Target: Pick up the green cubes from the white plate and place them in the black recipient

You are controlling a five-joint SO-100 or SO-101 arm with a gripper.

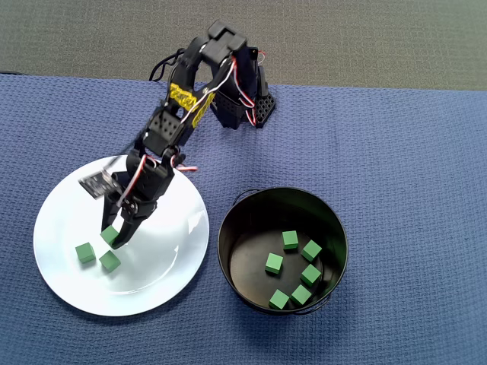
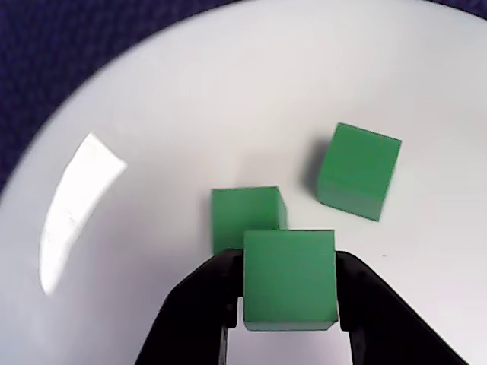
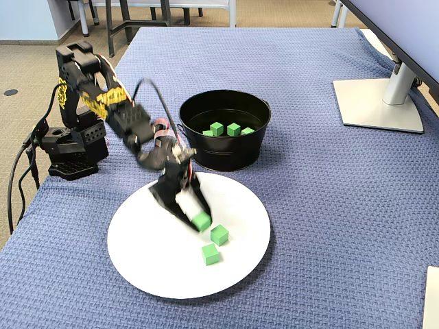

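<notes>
Seen from overhead, a large round white plate (image 1: 163, 274) sits at the left on a blue woven cloth (image 1: 396, 144) that covers the table. Three green cubes are on or over the plate: a loose cube (image 1: 85, 252) at the far left, a second loose cube (image 1: 110, 261) just beside it, and a gripped cube (image 1: 111, 235) above them in the picture. The black robot arm (image 1: 163, 133) reaches down from the top centre, and its gripper (image 1: 114, 237) is closed around that gripped cube. The wrist view shows this plainly: the two black fingers (image 2: 198, 304) press against opposite sides of the cube (image 2: 290, 279), with the other two cubes lying on the white plate (image 2: 190, 99) just beyond it, one cube (image 2: 247, 217) almost touching and the other cube (image 2: 358, 171) a little to the right. Whether the held cube is off the plate cannot be told. To the right of the plate in the overhead view, close to it but not touching, stands the round black recipient (image 1: 228, 262) with tall walls. Six green cubes (image 1: 293, 266) lie scattered on its dark floor. In the fixed view, the foot of a monitor stand (image 3: 377, 103) rests on the cloth at the far right.
</notes>
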